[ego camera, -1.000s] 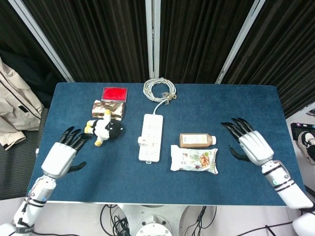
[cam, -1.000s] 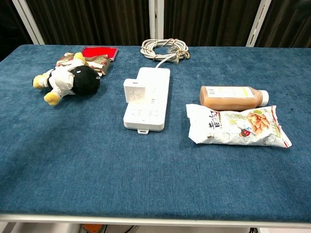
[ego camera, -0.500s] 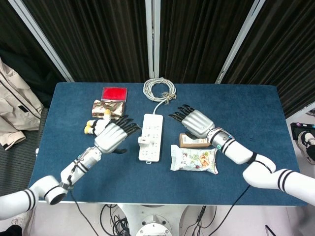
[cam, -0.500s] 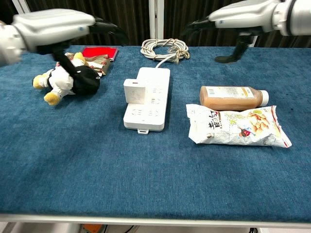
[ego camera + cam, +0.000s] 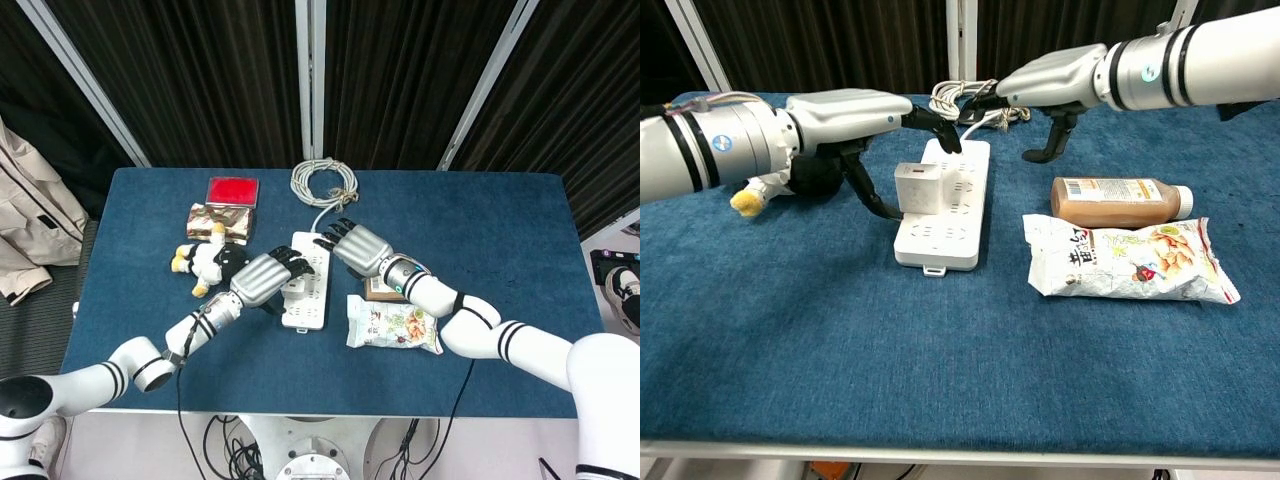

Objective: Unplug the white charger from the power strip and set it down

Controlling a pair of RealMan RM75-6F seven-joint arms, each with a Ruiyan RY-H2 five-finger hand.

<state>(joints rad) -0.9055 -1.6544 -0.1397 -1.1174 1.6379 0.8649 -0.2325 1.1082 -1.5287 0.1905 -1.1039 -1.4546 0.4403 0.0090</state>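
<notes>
The white power strip (image 5: pixel 952 226) lies mid-table, its cord running to a coil at the back. The white charger (image 5: pixel 917 188) stands plugged into its left side, near the middle. My left hand (image 5: pixel 852 108) hovers open just above and left of the charger, fingers stretched over the strip and thumb hanging down beside it, touching nothing. My right hand (image 5: pixel 1055 84) hovers open over the strip's far right end, thumb pointing down. In the head view the left hand (image 5: pixel 264 279) partly covers the charger, and the right hand (image 5: pixel 355 245) reaches over the strip (image 5: pixel 307 306).
A plush toy (image 5: pixel 208 262) lies left of the strip, behind my left forearm. A brown bottle (image 5: pixel 1118 200) and a snack bag (image 5: pixel 1130 258) lie to the strip's right. The coiled cable (image 5: pixel 323 182), a red box (image 5: pixel 232 190) and a snack pack (image 5: pixel 217 222) sit at the back.
Both hands have swung in from the table's sides to the strip. The left now hangs over the charger, the right over the strip's far end. Charger still plugged in.
</notes>
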